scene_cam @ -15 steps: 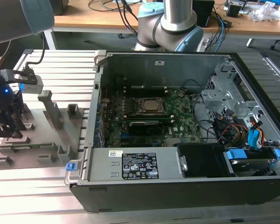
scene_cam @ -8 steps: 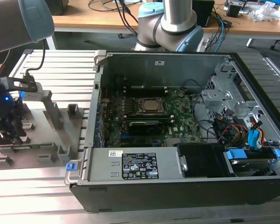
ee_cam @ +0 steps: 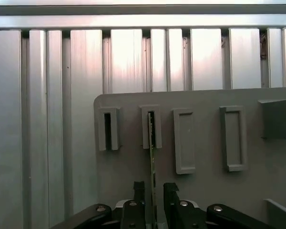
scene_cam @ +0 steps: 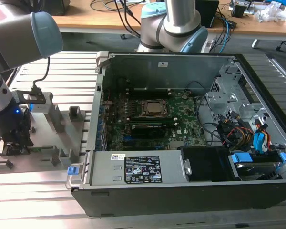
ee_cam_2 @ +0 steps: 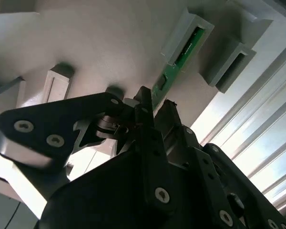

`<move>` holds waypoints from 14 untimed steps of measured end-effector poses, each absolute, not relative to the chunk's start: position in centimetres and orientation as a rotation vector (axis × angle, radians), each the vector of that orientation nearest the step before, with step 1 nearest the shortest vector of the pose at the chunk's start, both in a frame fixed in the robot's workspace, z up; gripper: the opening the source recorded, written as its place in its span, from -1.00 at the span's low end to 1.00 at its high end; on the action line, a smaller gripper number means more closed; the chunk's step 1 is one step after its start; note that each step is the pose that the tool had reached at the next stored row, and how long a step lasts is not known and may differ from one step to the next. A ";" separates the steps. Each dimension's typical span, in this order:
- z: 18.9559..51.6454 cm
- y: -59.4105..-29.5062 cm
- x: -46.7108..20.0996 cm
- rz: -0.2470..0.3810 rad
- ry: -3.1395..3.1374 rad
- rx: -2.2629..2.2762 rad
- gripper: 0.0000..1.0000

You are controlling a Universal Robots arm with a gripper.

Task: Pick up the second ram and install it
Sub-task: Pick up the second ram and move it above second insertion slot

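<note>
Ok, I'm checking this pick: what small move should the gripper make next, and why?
Probably close the gripper: its fingers straddle the slim green circuit-board strip, which stands on edge in the grey plastic holder tray, with gaps visible on either side.

I see the ram (ee_cam: 152,157) as a thin green strip against the plain pale grey tray (ee_cam: 207,143). The gripper (ee_cam: 154,187) is matt black with silvery screws. The table (ee_cam: 52,119) is bright silver, ribbed in long stripes. In the exterior view the motherboard (scene_cam: 181,114) is green, the case (scene_cam: 133,200) black, its clip (scene_cam: 72,169) blue.
</note>
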State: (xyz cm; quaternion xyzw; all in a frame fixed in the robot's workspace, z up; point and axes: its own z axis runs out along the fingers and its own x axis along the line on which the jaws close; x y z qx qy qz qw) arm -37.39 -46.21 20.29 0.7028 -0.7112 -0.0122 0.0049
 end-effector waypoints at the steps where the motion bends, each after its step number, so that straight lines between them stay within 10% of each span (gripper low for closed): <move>1: 20.0 -46.2 -37.4 -0.034 -2.227 2.205 -0.40; 9: 19.9 -46.2 -37.4 -0.033 -2.227 2.206 -0.40; 14: 19.9 -46.2 -37.4 -0.033 -2.227 2.206 -0.73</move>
